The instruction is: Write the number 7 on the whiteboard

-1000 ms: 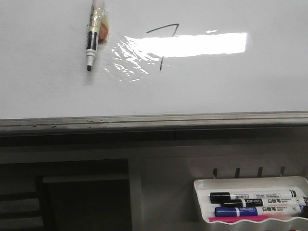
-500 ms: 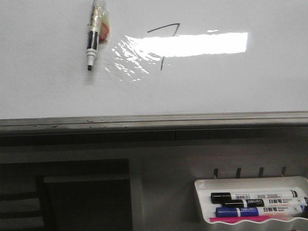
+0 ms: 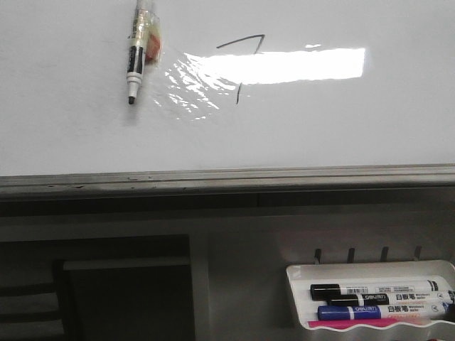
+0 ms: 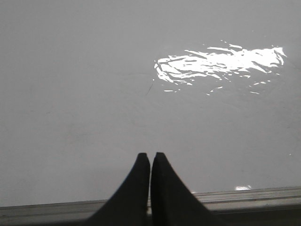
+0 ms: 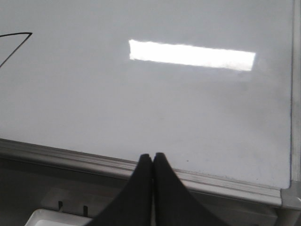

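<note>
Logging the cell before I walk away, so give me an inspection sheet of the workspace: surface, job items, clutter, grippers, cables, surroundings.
Surface: whiteboard, glossy white, strong glare, grey edge strip along its near side.
Job's things: number 7 drawn in thin dark line; downstroke lost in the glare, only its upper and lower ends visible. Black marker pen against the board left of it, uncapped tip pointing down, tape around its barrel.
Clutter: white marker tray below the board, holding black and blue markers.
Grippers: left gripper shut, empty; right gripper shut, empty.
Cables: nothing seen.
Surroundings: dark opening below the board, lower left.

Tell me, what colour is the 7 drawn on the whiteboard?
Black, or very dark; the number 7 shows best in the front view.
</note>
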`<state>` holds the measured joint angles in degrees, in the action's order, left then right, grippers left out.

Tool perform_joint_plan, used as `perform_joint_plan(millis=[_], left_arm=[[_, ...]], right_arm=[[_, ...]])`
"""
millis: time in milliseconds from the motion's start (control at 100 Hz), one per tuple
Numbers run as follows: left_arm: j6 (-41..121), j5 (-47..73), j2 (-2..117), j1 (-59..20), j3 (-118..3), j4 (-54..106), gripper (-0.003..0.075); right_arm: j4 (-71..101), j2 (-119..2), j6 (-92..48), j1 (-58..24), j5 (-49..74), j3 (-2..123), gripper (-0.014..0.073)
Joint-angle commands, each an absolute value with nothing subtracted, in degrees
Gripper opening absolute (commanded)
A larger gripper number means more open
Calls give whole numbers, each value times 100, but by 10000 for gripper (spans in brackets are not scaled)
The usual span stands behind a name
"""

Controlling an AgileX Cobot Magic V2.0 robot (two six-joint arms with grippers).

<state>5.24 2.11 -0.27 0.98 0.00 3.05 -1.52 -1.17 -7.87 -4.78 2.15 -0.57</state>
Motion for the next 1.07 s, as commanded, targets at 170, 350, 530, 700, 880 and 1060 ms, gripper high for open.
perform_joint_plan(millis=[170,350,530,700,880,1060], left_arm=[[473,-184,-199,118,204,359,-20],[473,-184,-199,118,204,359,-20],[473,-184,-199,118,204,359,-20],[473,-184,-199,118,204,359,-20],[473,-184,-199,118,204,359,-20],[473,-184,-199,118,204,359,-20]], right_arm=[[-138,171,-777,-15,156,-232,-64],[-138,171,-777,0,179,-232,-64],[-138,171,-777,0,150,-232,-64],[-138,171,-777,0,141,-232,-64],[-138,171,-777,0,141,-232,-64],[-138,171,-777,0,141,-232,-64]])
